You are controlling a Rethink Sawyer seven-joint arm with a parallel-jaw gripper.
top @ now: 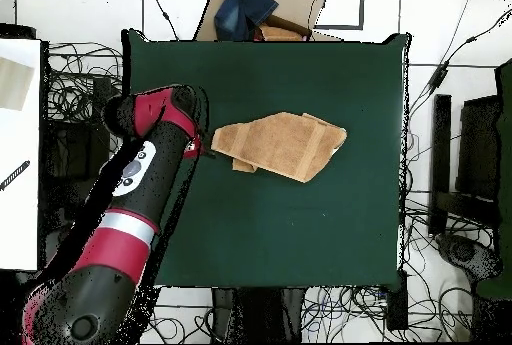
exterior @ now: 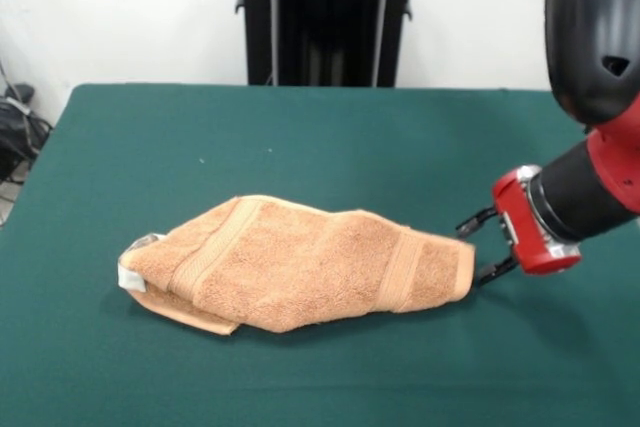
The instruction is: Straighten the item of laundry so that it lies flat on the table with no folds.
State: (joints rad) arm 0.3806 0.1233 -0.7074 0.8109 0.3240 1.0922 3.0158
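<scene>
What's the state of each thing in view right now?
Towel: folded over itself, bunched, not flat, white tag at one end.
Gripper: at the towel's other end, fingers open around its edge.
Table: holds only the towel.

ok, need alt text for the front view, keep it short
An orange-tan towel lies folded over itself on a dark green table, its white tag at the left end. A red and black robot arm reaches in from the right, its open pincer at the towel's right edge.
</scene>
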